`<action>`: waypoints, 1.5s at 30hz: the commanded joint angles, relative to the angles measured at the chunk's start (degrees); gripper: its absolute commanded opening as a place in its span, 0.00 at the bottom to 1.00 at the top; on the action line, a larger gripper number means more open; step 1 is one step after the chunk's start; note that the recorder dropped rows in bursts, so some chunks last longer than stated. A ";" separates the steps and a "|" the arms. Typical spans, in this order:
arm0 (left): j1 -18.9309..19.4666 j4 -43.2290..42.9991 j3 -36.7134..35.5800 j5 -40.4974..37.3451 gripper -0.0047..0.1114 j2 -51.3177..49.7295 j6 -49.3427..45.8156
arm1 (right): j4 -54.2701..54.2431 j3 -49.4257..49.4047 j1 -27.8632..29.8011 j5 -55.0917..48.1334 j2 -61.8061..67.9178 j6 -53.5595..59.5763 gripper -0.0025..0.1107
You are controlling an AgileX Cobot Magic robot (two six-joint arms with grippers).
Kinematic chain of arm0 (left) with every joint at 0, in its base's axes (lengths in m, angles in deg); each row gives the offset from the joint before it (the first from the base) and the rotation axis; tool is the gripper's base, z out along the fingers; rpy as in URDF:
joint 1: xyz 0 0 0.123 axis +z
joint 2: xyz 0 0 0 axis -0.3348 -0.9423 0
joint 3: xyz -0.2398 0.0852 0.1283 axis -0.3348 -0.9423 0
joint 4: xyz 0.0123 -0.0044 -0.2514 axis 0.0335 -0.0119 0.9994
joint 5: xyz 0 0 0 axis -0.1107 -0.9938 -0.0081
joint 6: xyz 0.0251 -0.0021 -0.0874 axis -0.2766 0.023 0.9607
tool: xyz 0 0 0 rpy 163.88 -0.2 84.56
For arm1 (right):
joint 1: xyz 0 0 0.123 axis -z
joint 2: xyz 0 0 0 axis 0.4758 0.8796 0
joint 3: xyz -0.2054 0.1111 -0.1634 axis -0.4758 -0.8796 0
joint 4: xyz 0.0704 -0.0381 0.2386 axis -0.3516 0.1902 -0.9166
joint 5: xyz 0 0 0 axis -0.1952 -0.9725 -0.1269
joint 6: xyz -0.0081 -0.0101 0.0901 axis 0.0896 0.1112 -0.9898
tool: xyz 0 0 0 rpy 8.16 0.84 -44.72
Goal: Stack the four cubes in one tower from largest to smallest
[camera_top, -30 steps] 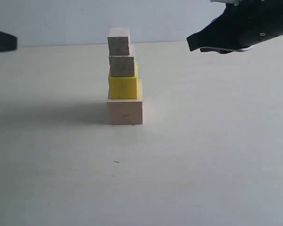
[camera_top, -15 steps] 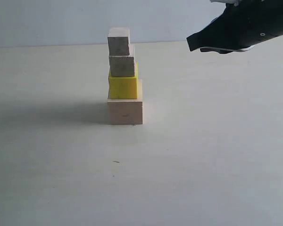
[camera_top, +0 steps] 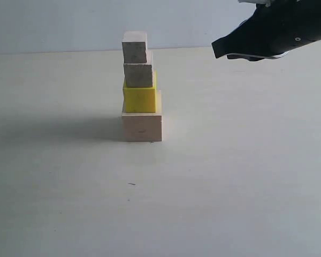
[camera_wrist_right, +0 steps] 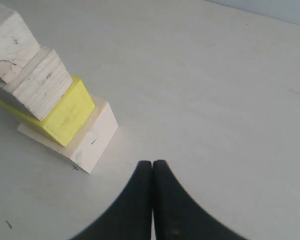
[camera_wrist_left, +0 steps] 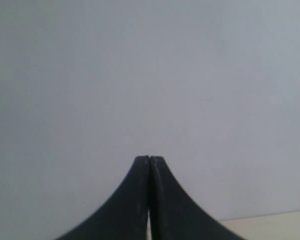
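**Four cubes in one column, both grippers empty**

The tower stands on the table, left of the middle of the exterior view. From the bottom we read the largest cube in pale wood, the yellow cube, the small cube, and the smallest cube on top. The upper ones sit flush toward one side rather than centred, so we judge the column easy to tip; the order asked for looks complete.

The cubes seem to us stiff, light and not fragile, with flat, fairly smooth faces; were one to need correcting, we would take it by two opposite side faces, near mid-height, and spare the cube beneath.

We count four cubes, three of pale wood and one yellow; one tower; two grippers.

The right gripper hangs high and well apart from the tower, on its right, jaws pressed together with nothing between them; its wrist view shows the tower off to one side of the closed tips. The left gripper is absent from the exterior view; its own camera shows the jaws together, empty, before a plain grey wall.
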 commanded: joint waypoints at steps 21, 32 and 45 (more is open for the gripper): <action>0.23 -19.47 -2.49 -1.81 0.04 3.71 19.34 | 0.08 -0.23 0.00 0.41 -0.49 0.20 0.02; 0.23 -41.01 -23.68 -1.07 0.04 19.61 49.48 | 0.08 -0.23 0.00 0.41 -0.49 0.19 0.02; 0.23 -40.89 -40.12 -1.20 0.04 32.08 53.24 | 0.08 -0.23 0.00 0.41 -0.49 0.19 0.02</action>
